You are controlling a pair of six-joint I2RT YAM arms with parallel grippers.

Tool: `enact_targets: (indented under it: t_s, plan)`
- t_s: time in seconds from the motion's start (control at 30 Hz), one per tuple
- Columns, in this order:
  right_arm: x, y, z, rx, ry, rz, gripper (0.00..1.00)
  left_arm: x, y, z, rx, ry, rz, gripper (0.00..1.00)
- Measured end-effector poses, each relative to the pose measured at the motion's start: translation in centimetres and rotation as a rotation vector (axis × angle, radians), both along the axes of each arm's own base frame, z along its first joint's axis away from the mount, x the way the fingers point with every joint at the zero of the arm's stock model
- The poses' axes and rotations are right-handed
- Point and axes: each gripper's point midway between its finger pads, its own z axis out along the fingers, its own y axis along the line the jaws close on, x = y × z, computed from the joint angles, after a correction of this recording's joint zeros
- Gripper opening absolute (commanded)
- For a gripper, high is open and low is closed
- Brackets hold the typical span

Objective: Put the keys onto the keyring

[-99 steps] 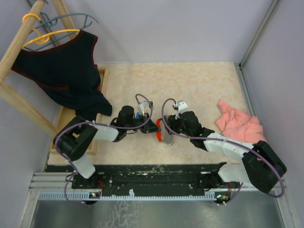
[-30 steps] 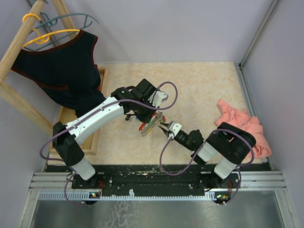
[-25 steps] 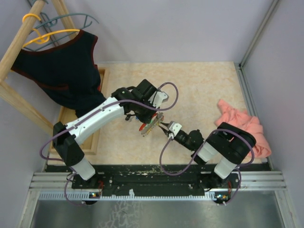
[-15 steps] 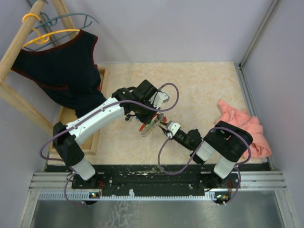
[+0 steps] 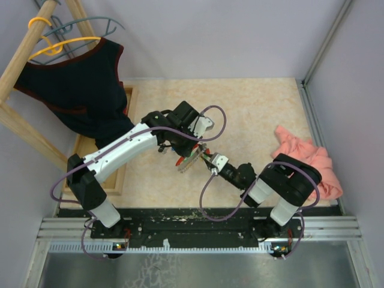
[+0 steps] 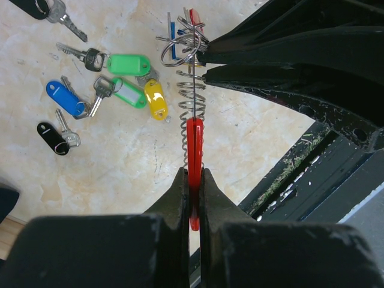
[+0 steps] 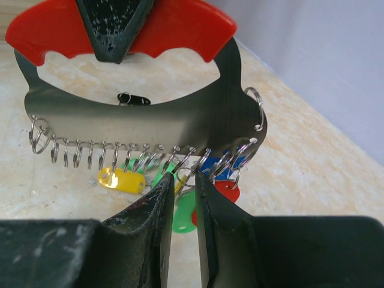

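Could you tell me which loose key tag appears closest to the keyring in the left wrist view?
The yellow tag, just left of the keyring; the green tags, blue tag and black tags lie farther left.

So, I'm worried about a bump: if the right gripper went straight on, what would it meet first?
Most likely the keyring, at its row of small rings just ahead of the right gripper; depth is unclear.

left end effector (image 6: 192, 175): clamped tight | right end effector (image 7: 182, 180): jaws narrowly apart
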Motion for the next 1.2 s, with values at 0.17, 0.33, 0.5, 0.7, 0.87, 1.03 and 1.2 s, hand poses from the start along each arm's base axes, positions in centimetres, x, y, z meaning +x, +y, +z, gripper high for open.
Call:
enact_targets:
  t_s: [0.17,0.33,0.5,0.7,0.87,1.03,1.2]
  plan:
    - [-0.1,0.1,0.7,0.014,-0.013,0.009,0.2,0.0,0.0,0.0,0.0,0.0,-0.001,0.0]
    - [-0.2,0.1,0.7,0.016,-0.012,0.012,0.2,0.0,0.0,0.0,0.0,0.0,-0.001,0.0]
    - [-0.2,0.1,0.7,0.021,-0.006,0.01,0.21,0.0,0.0,0.0,0.0,0.0,0.0,0.0]
    - [-0.6,-0.5,-0.1,0.009,0.019,-0.001,0.2,0.1,0.1,0.0,0.003,-0.003,0.002,0.0]
    - [-0.9,-0.6,-0.4,0.01,0.033,0.01,0.18,0.1,0.1,0.0,0.006,-0.006,0.005,0.0]
    - [-1.2,-0.3,-0.3,0.013,0.035,0.033,0.17,0.1,0.1,0.0,0.006,-0.006,0.004,0.0]
    - [-1.3,-0.1,-0.3,0.014,0.033,0.042,0.17,0.1,0.1,0.0,0.005,-0.006,0.004,0.0]
